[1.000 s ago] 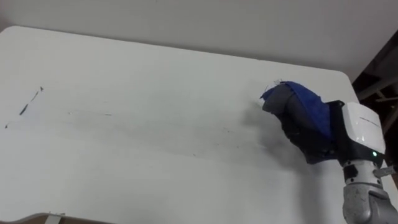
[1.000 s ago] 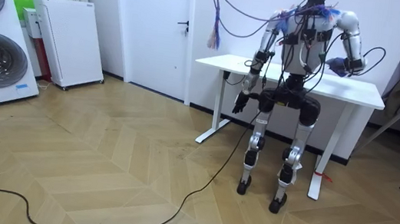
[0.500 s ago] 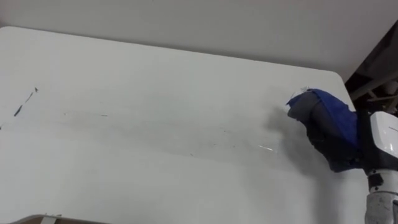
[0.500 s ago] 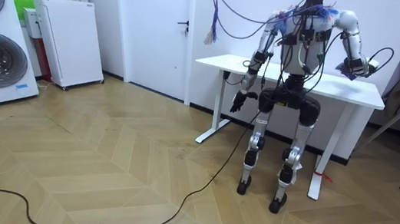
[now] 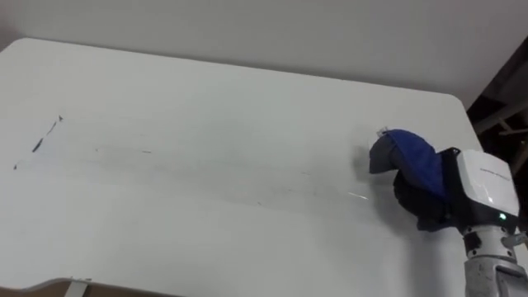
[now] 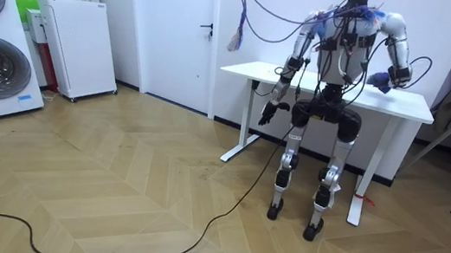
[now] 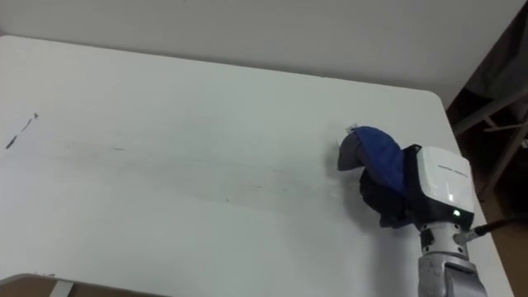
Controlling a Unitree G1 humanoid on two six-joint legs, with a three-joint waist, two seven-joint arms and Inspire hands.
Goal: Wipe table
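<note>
Right hand, draped in a blue cloth (its grip hidden beneath, so cannot tell), presses near the table's right edge; overshooting could drag the cloth off, with far-left marks unwiped.

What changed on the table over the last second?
The right hand, draped in the blue cloth, swept toward the right edge of the table, then came partway back left. The dark marks at the left are unwiped, and the left hand hangs at the robot's side as before.
</note>
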